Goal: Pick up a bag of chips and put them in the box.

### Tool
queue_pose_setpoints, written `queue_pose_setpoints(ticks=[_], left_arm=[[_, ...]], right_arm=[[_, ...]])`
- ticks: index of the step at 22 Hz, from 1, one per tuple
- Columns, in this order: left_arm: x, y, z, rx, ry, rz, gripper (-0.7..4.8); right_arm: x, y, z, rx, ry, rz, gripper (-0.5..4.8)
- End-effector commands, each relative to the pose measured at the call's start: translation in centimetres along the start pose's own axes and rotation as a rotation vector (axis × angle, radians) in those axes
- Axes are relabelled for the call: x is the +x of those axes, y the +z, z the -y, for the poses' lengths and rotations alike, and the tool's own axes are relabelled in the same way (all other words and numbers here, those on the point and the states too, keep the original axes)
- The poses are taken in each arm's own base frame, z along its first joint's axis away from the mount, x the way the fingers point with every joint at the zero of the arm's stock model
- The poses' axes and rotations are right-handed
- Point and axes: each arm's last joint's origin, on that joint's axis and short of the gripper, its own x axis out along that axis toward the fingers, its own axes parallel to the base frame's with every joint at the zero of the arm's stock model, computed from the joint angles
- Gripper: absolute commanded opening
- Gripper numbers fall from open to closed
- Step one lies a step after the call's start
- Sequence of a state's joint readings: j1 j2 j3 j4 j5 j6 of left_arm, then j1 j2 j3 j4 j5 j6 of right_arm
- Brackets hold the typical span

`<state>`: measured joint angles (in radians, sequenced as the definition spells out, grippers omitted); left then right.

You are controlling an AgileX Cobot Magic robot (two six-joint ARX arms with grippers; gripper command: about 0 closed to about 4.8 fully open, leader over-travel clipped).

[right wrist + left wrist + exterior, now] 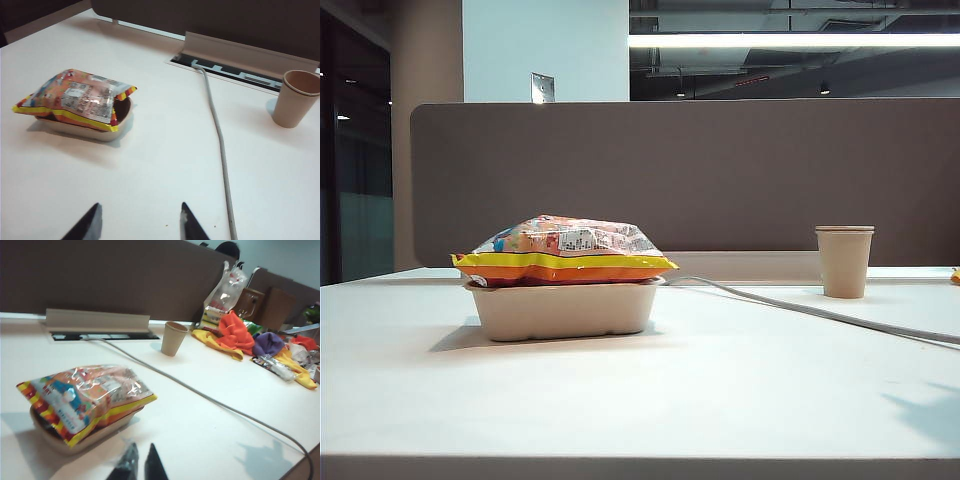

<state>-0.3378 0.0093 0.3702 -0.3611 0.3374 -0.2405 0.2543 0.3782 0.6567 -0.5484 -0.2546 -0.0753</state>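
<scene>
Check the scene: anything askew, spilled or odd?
The bag of chips lies on top of the box rather than down in it, its ends overhanging the rim. Nothing spilled; the paper cup stands upright. Left gripper and right gripper are clear of it, right's jaws open.

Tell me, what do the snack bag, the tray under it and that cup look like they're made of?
The bag of chips looks like glossy plastic foil: it crinkles and glints. The box beneath it seems moulded paper pulp, matte beige with soft rounded corners. The cup looks like plain matte paper with a rolled rim, though I can't be sure.
</scene>
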Motion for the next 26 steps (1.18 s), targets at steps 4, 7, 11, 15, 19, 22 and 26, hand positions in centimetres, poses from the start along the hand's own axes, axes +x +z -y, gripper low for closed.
queue_pose_setpoints(ticks=[4,7,11,15,19,22,26], left_arm=[[-0.1,-0.2,-0.1,-0.008,0.042,-0.012,0.29],[-0.1,-0.2,-0.2,-0.006,0.072,-0.005,0.29],[-0.1,-0.3,-0.5,-0.013,0.150,-0.004,0.27],[0.4,-1.3,-1.0,-0.021,0.182,-0.029,0.26],[0.7,-2.1,-1.4,-0.059,0.231,-0.033,0.26],[0.8,-2.3,-1.7,-0.067,0.271,-0.023,0.26],[1.4,-2.9,-2.1,-0.059,0.281,0.014,0.26]], right_arm=[[1.2,-1.0,0.4,0.035,-0.053,0.052,1.66],[2.0,-1.8,0.5,0.065,-0.045,0.070,1.66],[2.5,-2.5,0.6,0.068,-0.038,0.079,1.66],[2.6,-2.5,0.6,0.068,-0.030,0.078,1.66],[3.2,-3.0,0.7,0.064,-0.038,0.137,1.66],[4.0,-4.0,0.8,0.053,-0.038,0.199,1.65],[4.9,-5.6,0.9,0.040,-0.035,0.282,1.65]])
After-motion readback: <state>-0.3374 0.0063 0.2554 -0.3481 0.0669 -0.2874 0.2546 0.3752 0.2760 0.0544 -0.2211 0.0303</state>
